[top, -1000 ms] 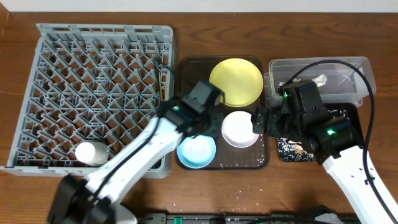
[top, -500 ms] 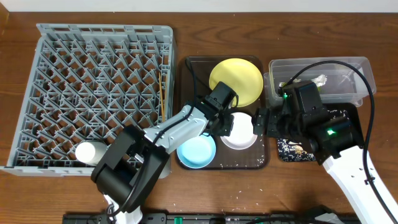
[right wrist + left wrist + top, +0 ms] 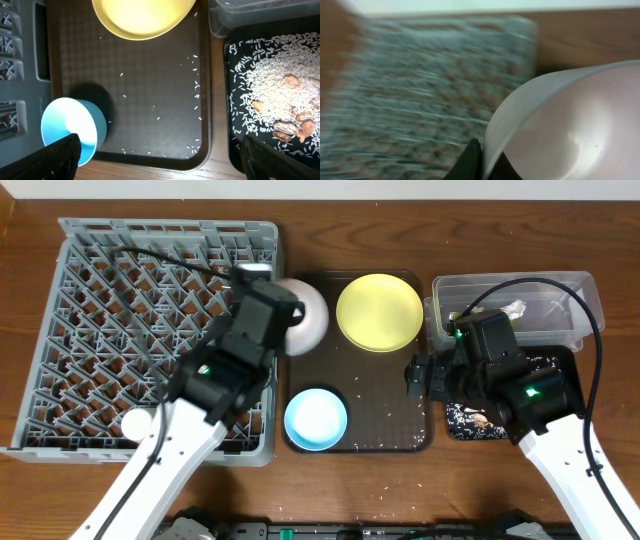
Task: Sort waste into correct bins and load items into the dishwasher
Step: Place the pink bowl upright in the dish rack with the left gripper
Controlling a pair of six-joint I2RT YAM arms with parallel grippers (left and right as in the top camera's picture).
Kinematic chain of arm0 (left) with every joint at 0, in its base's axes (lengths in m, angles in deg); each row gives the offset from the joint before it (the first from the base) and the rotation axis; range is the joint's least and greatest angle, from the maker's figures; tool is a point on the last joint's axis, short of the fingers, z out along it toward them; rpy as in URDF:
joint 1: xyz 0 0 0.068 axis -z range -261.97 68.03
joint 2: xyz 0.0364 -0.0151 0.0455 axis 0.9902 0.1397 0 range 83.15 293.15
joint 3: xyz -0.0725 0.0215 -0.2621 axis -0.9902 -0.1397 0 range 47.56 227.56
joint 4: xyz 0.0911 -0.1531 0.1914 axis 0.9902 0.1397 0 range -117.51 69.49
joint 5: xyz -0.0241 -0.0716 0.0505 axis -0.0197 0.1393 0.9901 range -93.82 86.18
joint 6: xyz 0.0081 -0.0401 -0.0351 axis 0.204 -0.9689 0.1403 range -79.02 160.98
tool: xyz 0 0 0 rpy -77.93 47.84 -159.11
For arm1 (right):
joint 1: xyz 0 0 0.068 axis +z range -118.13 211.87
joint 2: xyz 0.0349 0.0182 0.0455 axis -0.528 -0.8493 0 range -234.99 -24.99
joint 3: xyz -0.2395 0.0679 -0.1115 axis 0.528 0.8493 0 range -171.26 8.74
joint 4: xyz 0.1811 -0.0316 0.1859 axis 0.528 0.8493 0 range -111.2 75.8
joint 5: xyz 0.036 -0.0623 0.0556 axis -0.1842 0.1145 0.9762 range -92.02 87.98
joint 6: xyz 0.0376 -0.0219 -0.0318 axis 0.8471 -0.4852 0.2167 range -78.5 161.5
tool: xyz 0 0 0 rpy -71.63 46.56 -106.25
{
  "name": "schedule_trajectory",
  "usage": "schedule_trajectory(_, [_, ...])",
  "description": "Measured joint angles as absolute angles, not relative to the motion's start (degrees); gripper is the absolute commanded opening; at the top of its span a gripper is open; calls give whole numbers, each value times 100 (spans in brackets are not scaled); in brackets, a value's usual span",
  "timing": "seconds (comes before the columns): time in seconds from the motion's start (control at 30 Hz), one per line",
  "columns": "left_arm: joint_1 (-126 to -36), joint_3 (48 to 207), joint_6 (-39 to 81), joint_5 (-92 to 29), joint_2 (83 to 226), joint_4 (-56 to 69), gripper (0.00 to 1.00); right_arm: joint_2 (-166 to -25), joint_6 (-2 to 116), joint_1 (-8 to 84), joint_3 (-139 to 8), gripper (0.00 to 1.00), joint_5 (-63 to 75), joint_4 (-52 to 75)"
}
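Gripping the small white bowl [image 3: 305, 315] by its rim, the left pincer [image 3: 481, 161] is clamped on it and holds it over the seam where the grey dish rack [image 3: 150, 300] meets the dark brown tray [image 3: 430, 442]. The left wrist view is blurred, but it seems to show one dark finger [image 3: 471, 159] on each side of the rim. The bowl hangs above the tray's far left corner, just beside the yellow plate [image 3: 379, 311] yet apart from it. A light blue bowl [image 3: 316, 418] sits in the near left corner, and the tray's middle holds only scattered rice grains [image 3: 195, 85]. Over the tray's right edge the right pincer [image 3: 418, 375] hovers, fingers [image 3: 60, 155] spread apart and holding nothing. To its right on the wooden surface [image 3: 450, 480] lies the black tray [image 3: 227, 150], with rice and brownish scraps [image 3: 290, 125], and beyond it the clear tub [image 3: 590, 288]
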State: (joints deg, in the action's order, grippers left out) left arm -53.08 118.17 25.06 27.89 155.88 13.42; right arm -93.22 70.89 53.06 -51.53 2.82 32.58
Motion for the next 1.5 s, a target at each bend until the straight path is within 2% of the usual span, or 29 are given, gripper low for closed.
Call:
schedule_trajectory(0.17, [-5702, 11817, 2952, 5339, 16076, 1409, 7, -9322, 7089, 5306, -5153, 99, 280, 3260])
schedule_trajectory(0.27, [-6108, 11815, 3061, 6176, 16609, 1429, 8, -9322, 7089, 5306, -5153, 99, 278, 3255])
schedule_trajectory(0.57, [-6530, 11806, 3118, 6732, 18532, 1114, 7, -9324, 7089, 5306, -5153, 99, 243, 3177])
schedule_trajectory(0.8, [-6377, 11806, 3188, 7372, 18889, 1082, 7, -9324, 7089, 5306, -5153, 99, 243, 3172])
schedule_trajectory(0.9, [-6196, 11806, 3186, 7348, 18893, 1082, 9, -9324, 7089, 5306, -5153, 99, 243, 3170])
schedule_trajectory(0.93, [-6137, 11806, 3188, 7326, 18893, 1086, 25, -9324, 7089, 5306, -5153, 99, 243, 3172])
schedule_trajectory(0.97, [-6073, 11806, 3197, 7302, 18900, 1101, 37, -9324, 7089, 5306, -5153, 99, 243, 3172])
schedule_trajectory(1.03, [-5999, 11804, 3190, 7182, 18919, 1206, 49, -9324, 7089, 5306, -5153, 99, 243, 3179])
schedule_trajectory(1.1, [-5912, 11797, 3153, 6998, 18954, 1394, 55, -9324, 7089, 5306, -5153, 99, 243, 3192])
schedule_trajectory(1.3, [-5627, 11775, 2864, 5341, 18710, 2129, 63, -9324, 7089, 5306, -5153, 99, 243, 3240])
schedule_trajectory(1.43, [-5280, 11749, 2727, 3840, 17496, 2220, 63, -9322, 7089, 5306, -5153, 99, 241, 3255])
schedule_trajectory(1.5, [-5164, 11751, 2707, 3053, 16922, 2225, 60, -9322, 7089, 5306, -5153, 99, 241, 3255])
